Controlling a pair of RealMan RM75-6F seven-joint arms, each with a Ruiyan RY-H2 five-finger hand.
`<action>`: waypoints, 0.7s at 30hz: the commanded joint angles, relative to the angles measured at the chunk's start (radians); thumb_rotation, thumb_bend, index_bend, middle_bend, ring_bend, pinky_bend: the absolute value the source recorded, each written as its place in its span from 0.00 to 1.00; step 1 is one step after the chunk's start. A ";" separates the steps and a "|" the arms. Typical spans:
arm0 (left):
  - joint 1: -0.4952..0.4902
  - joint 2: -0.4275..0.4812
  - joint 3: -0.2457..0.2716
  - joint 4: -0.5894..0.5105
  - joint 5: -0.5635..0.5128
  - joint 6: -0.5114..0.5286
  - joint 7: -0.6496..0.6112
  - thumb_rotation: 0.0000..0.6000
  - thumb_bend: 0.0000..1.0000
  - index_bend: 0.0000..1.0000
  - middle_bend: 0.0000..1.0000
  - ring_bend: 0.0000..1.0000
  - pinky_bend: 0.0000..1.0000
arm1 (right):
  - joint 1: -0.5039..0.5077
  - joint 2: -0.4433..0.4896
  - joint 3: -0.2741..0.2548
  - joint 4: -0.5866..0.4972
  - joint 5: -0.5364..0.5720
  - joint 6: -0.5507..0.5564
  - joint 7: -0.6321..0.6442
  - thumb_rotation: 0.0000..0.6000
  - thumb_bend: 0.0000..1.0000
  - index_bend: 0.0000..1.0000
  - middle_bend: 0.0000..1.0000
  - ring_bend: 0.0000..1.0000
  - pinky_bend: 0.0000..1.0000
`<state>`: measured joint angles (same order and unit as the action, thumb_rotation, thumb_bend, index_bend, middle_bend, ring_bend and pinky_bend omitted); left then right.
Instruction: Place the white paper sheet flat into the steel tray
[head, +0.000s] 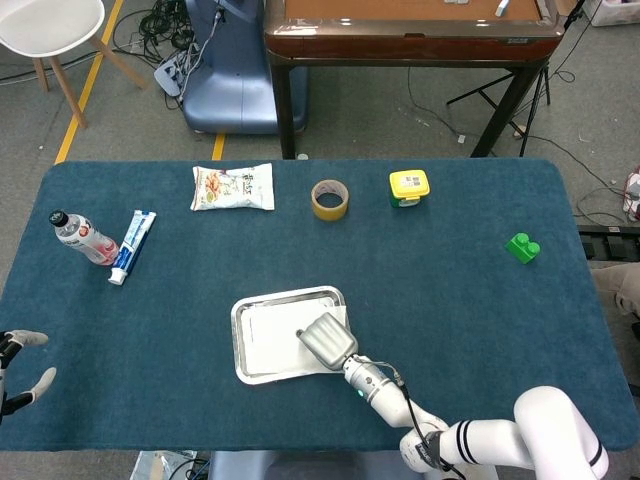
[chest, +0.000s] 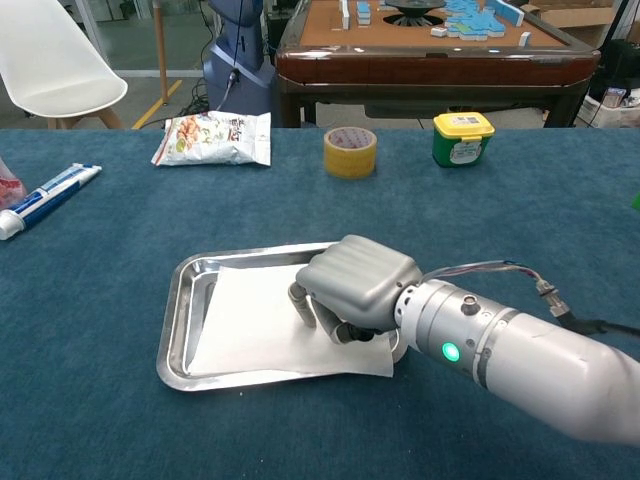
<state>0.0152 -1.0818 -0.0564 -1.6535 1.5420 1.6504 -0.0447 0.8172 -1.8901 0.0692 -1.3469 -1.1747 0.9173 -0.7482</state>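
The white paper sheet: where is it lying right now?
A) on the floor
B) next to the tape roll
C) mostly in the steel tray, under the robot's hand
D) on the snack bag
C: the white paper sheet lies mostly inside the steel tray, with the right hand pressing on it.

A table (head: 470, 270) covered in dark blue-green cloth carried everything. Near its front middle lay a steel tray (head: 240, 345), its long side roughly along the table's width. Along the far side, from left to right, sat a snack packet (head: 233, 187), a roll of tan tape (head: 329, 199) lying flat, and a small green tub with a yellow lid (head: 409, 187). At the left end a small bottle (head: 83, 237) lay on its side just beside a toothpaste tube (head: 132, 245). A green block (head: 522, 246) sat well apart near the right edge.
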 joint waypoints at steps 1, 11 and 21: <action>0.002 0.002 -0.002 0.000 -0.003 0.003 -0.002 1.00 0.23 0.38 0.41 0.31 0.46 | 0.003 -0.007 0.002 0.010 -0.009 -0.002 0.010 1.00 1.00 0.36 1.00 1.00 1.00; 0.009 0.007 -0.009 0.001 -0.014 0.012 -0.010 1.00 0.23 0.31 0.41 0.31 0.46 | 0.000 0.000 0.006 0.018 -0.083 0.032 0.066 1.00 1.00 0.36 1.00 1.00 1.00; 0.002 0.001 -0.006 -0.001 -0.017 -0.008 0.008 1.00 0.23 0.31 0.41 0.31 0.46 | -0.015 0.060 0.006 -0.025 -0.115 0.057 0.074 1.00 1.00 0.36 1.00 1.00 1.00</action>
<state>0.0176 -1.0800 -0.0626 -1.6541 1.5254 1.6429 -0.0369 0.8050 -1.8371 0.0768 -1.3674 -1.2881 0.9722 -0.6701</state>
